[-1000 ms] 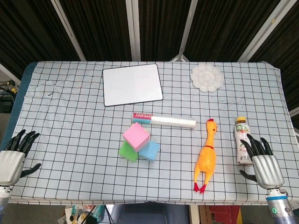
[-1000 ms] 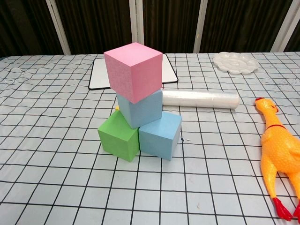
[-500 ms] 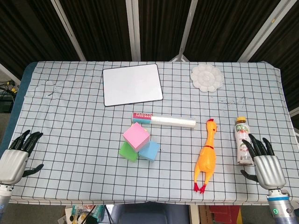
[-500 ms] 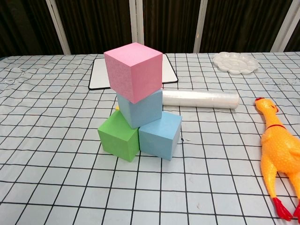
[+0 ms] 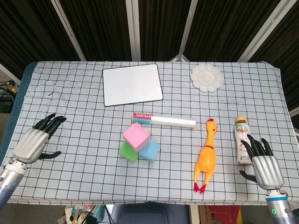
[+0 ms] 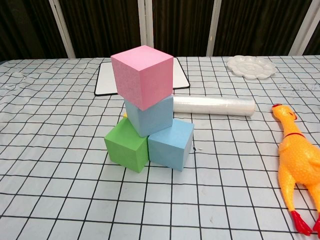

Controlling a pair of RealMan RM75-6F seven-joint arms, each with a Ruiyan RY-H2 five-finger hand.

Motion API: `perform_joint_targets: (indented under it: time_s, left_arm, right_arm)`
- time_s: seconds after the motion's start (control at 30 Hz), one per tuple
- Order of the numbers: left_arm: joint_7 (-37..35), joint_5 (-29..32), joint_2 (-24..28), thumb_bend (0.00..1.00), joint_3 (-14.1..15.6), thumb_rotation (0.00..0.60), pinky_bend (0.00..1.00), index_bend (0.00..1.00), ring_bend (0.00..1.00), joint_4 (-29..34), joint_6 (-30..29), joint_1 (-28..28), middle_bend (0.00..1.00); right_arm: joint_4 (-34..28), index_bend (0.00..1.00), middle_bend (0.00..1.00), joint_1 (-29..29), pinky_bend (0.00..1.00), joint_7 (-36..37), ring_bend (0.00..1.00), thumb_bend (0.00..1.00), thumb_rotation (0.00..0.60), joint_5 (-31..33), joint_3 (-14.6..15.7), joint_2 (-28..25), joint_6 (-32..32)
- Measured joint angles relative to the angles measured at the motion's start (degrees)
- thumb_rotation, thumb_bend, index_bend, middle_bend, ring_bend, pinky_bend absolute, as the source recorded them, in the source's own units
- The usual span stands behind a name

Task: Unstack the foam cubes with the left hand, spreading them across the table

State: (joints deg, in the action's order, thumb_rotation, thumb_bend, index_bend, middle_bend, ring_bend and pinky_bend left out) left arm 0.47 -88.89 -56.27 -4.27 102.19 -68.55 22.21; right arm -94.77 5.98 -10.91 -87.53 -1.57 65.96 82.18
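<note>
so the left hand (image 5: 32,144), released and fingers spread, hovers well left of the cube stack (image 6: 147,115) mid-bench; it should take the pink cube (image 6: 142,75) squarely from above, lest the blue cube (image 6: 148,116) beneath topples.

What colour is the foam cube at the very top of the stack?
Pink: the top foam cube shows best in the chest view.

Both hands are empty with fingers spread: the left hand (image 5: 33,142) angled inward at the near-left, the right hand (image 5: 264,164) near-right, palm down.
</note>
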Motion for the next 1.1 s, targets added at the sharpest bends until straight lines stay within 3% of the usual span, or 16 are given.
perform_joint_targets:
  time_s: [0.2,0.37,0.7,1.0,1.1]
  left_arm:
    - [3.9,8.5,2.0,0.00,-4.5,0.600,0.14,0.07,0.02,5.7,13.3,9.8,0.06]
    - [12.2,15.7,-0.5,0.00,-7.2,0.600,0.14,0.07,0.02,8.2,19.0,17.2,0.06]
    - [29.1,29.6,-10.4,0.00,-8.7,0.600,0.14,0.07,0.02,11.9,18.8,26.9,0.06]
    - [36.9,34.4,-17.8,0.00,-8.5,0.600,0.14,0.09,0.03,12.2,13.0,31.7,0.09]
    - [38.2,34.7,-19.3,0.00,-8.5,0.600,0.19,0.11,0.07,12.3,11.6,32.8,0.12]
  right_arm:
    - [-0.1,0.14,0.04,0.1,0.04,-1.6,0.13,0.02,0.600,0.1,0.1,0.6,-0.3]
    - [-0.1,0.14,0.04,0.4,0.04,-2.3,0.13,0.02,0.600,1.2,0.0,0.8,-1.5]
    - [-0.3,0.14,0.04,0.7,0.04,-1.5,0.13,0.02,0.600,1.7,-0.2,0.3,-2.0]
    - [0.0,0.14,0.04,0.9,0.04,-0.6,0.13,0.02,0.600,0.7,0.2,0.3,-1.9]
    - [-0.1,0.14,0.04,0.9,0.04,-0.4,0.13,0.02,0.600,0.7,0.3,0.1,-2.2]
